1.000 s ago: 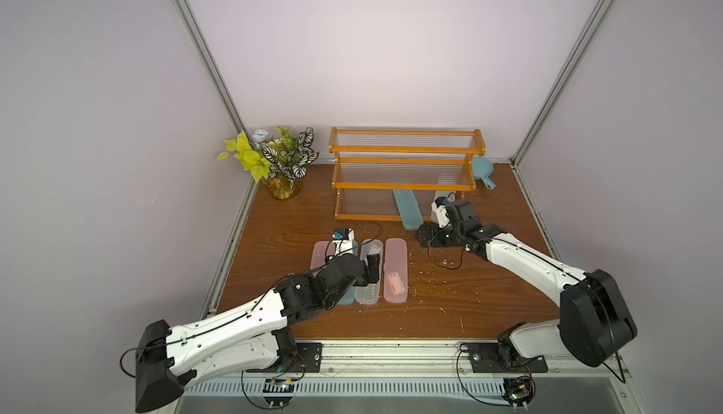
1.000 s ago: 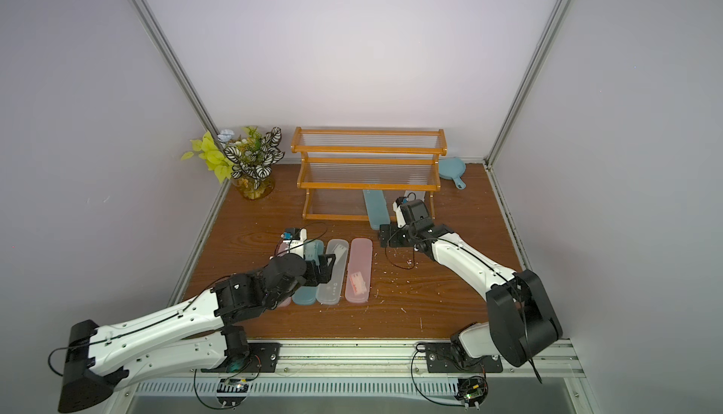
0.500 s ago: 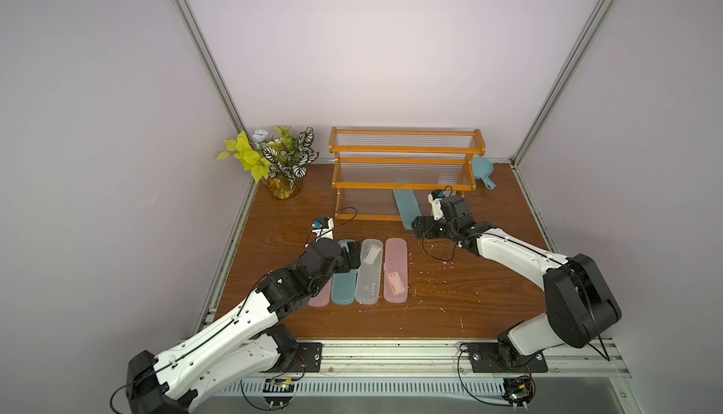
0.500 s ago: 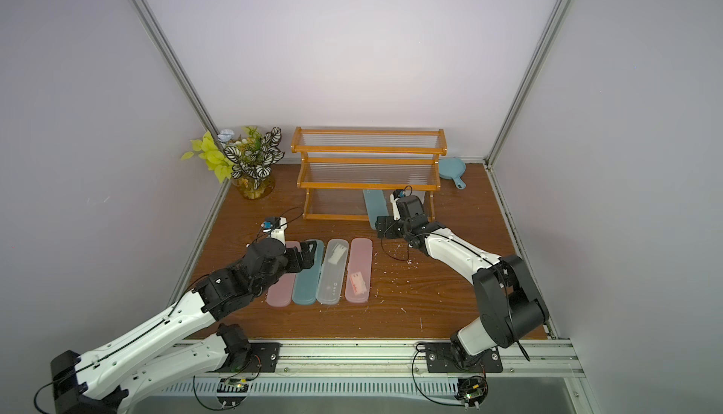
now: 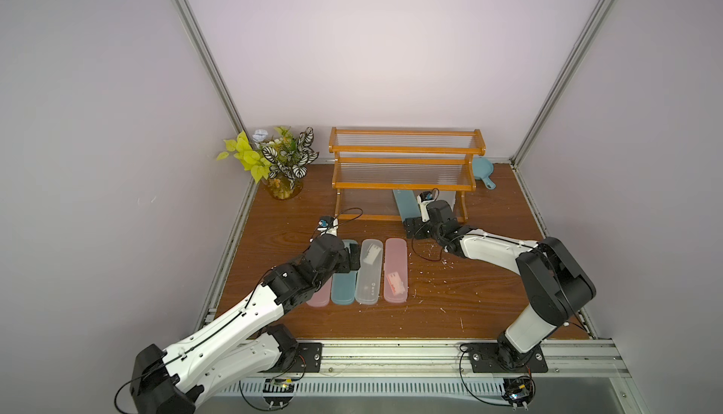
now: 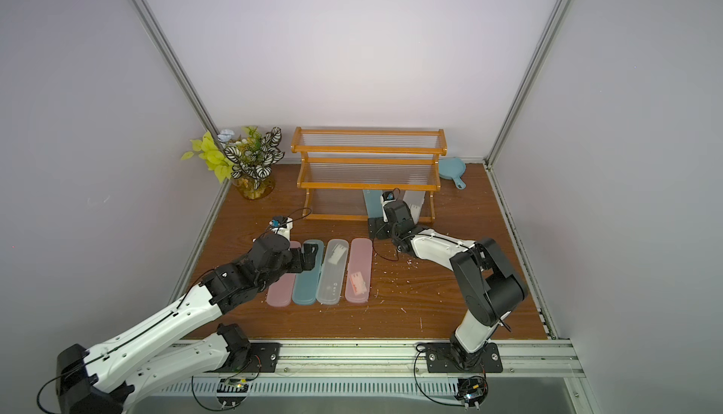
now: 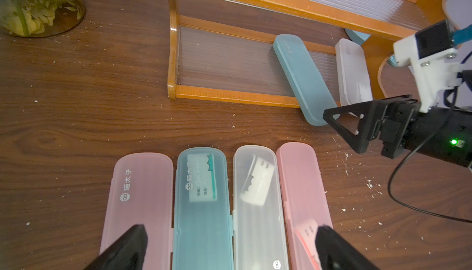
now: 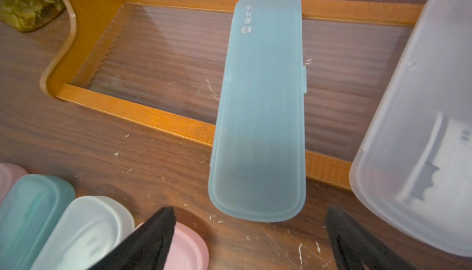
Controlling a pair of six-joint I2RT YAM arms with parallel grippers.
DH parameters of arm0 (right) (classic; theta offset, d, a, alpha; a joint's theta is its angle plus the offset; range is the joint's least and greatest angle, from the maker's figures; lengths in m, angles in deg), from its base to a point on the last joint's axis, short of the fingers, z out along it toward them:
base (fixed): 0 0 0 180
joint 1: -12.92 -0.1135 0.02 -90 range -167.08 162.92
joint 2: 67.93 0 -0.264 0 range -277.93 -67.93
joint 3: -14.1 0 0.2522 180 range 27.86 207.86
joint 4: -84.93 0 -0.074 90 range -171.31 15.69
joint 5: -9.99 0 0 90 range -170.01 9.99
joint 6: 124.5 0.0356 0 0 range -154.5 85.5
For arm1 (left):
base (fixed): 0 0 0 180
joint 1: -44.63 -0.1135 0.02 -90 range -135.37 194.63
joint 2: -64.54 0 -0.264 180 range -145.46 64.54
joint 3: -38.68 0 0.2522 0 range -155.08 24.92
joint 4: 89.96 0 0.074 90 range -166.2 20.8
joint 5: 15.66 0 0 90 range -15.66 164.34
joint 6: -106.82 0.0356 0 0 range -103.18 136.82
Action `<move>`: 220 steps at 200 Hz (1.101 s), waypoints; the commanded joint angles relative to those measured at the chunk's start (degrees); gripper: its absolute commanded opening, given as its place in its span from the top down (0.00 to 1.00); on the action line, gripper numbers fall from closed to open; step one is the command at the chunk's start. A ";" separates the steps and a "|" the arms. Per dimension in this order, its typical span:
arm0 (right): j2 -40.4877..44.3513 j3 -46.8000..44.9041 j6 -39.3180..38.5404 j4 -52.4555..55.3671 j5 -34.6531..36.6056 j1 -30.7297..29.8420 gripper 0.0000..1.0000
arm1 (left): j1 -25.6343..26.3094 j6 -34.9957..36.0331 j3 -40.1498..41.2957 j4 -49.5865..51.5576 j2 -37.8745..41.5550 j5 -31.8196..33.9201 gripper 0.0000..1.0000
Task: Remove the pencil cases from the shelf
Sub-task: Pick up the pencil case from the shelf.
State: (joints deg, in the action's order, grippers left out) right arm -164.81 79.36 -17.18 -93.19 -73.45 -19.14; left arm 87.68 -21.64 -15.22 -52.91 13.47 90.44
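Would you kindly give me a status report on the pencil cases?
Left gripper and right gripper open, empty. Four cases on table; teal case and clear case on shelf, bottom tier. Nothing blocking.

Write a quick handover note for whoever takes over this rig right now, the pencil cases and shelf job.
Left gripper: open, empty, over the row of four pencil cases on the table.
Right gripper: open, empty, at the near end of the teal pencil case.
Done: four cases off the shelf.
To do: the teal pencil case and the frosted clear pencil case, both on the bottom tier, poking over its front rail.
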 commanded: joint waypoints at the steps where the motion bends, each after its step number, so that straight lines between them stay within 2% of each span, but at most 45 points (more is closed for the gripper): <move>1: -0.97 1.27 -1.39 -4.09 4.19 -0.81 0.01 | -0.84 1.21 -0.91 2.34 1.16 0.59 0.03; 103: -8.51 7.69 -2.38 -4.79 11.75 -3.68 0.01 | -1.49 2.42 -0.83 4.73 2.90 1.63 0.03; 174: -12.38 11.45 -1.97 -3.93 13.22 -4.03 0.10 | -2.00 4.04 -1.24 5.73 3.08 1.72 0.03; 220: -14.12 13.42 -1.24 -2.49 13.08 -4.24 0.10 | -2.32 4.51 -1.22 6.29 3.95 2.16 0.03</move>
State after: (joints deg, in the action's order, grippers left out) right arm -178.97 90.53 -18.82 -96.47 -61.75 -22.77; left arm 86.22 -18.43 -15.22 -48.58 16.47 91.34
